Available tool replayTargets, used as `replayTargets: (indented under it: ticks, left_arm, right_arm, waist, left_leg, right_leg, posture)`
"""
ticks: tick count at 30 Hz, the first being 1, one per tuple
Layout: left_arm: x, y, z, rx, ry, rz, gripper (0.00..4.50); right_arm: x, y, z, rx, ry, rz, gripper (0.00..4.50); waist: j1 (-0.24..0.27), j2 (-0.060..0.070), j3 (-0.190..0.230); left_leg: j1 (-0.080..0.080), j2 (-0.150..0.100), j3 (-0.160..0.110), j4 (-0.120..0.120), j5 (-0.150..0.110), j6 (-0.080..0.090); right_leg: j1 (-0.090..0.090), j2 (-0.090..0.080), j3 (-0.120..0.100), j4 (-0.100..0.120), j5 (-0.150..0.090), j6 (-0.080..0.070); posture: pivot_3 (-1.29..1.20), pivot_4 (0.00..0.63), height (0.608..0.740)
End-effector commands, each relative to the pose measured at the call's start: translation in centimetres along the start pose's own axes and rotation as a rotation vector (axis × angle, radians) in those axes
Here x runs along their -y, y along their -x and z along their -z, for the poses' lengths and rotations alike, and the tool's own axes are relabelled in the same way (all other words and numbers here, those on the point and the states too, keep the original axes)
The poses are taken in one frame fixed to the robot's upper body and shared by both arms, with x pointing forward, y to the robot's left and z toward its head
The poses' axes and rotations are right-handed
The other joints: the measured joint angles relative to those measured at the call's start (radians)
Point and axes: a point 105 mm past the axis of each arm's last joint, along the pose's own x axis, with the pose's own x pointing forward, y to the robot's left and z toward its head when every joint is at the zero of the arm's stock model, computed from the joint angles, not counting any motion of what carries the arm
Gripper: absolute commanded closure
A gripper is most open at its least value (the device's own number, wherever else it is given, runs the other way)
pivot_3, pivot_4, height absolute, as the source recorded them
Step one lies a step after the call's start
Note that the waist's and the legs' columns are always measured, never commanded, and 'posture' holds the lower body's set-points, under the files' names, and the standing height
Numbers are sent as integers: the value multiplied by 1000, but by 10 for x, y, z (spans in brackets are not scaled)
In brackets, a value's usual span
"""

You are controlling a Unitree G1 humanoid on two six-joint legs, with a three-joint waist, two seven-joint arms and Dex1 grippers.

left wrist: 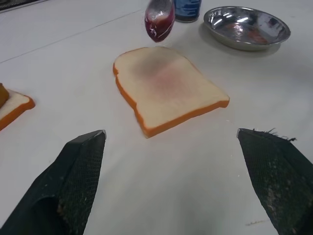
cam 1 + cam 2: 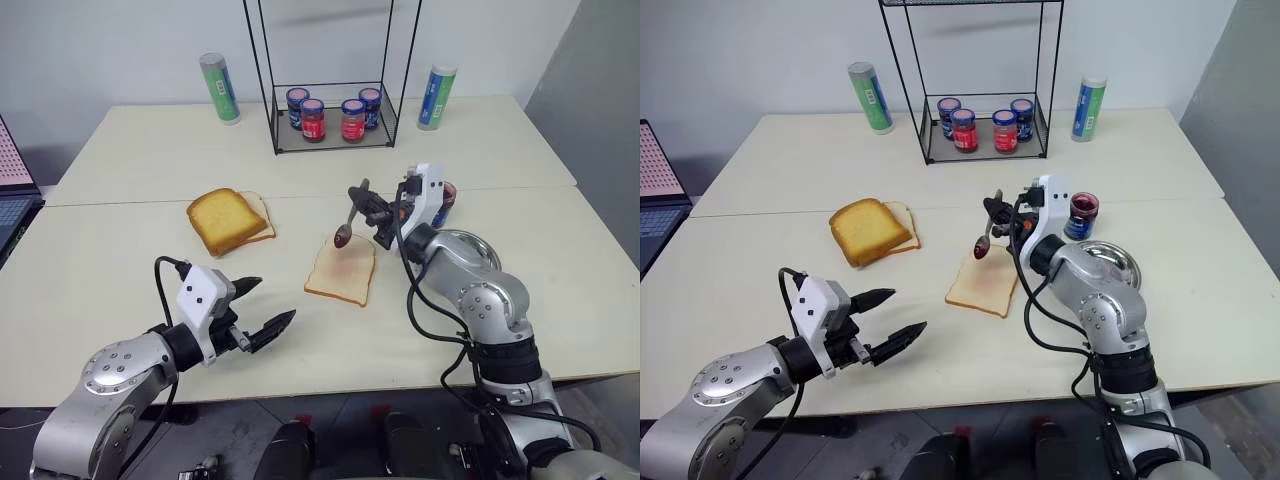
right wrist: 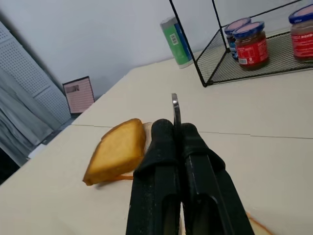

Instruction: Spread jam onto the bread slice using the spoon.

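Note:
The pale bread slice [image 2: 341,272] lies flat on the table's middle with a faint pink smear [image 1: 164,76] on top. My right gripper [image 2: 380,214] is shut on the spoon [image 2: 352,212] by its handle [image 3: 175,108]. The spoon's bowl [image 1: 159,19], coated in red jam, hangs just above the slice's far edge. The jam jar [image 2: 1081,215] stands behind my right wrist, beside the steel plate [image 2: 1110,262]. My left gripper [image 2: 266,304] hovers open and empty near the table's front, short of the bread, with its fingers [image 1: 80,166] spread wide.
A golden toasted slice [image 2: 228,220] lies on another slice at the left. A black wire rack [image 2: 335,140] at the back holds several small lidded jars. A green can [image 2: 219,88] and a blue-green can [image 2: 436,97] flank it. A laptop [image 2: 12,205] sits at the far left.

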Motion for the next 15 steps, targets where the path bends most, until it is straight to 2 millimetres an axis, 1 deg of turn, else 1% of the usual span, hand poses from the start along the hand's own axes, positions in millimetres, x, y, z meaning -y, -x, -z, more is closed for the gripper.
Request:
replayTargets:
  ticks: [1, 10, 15]
  left_arm:
    - [3, 0, -11, 43, -27, 4, 0]
    - [2, -2, -12, 39, -40, 25, 0]
    - [2, -5, -15, 47, -44, 34, 0]
  right_arm:
    - [-9, 2, -4, 39, 89, -50, 4461]
    - [-14, 8, -9, 57, 141, -81, 4461]
    - [-25, 9, -6, 53, 126, -131, 4461]
  waist:
    - [0, 0, 0]
    - [2, 0, 0]
    - [3, 0, 0]
  left_leg:
    - [0, 0, 0, 0, 0, 0]
    - [0, 0, 0, 0, 0, 0]
    - [0, 0, 0, 0, 0, 0]
  right_leg:
    - [0, 0, 0, 0, 0, 0]
    - [0, 0, 0, 0, 0, 0]
    - [0, 0, 0, 0, 0, 0]
  posture:
    - [0, 150, 740]
    - [0, 150, 740]
    - [0, 150, 740]
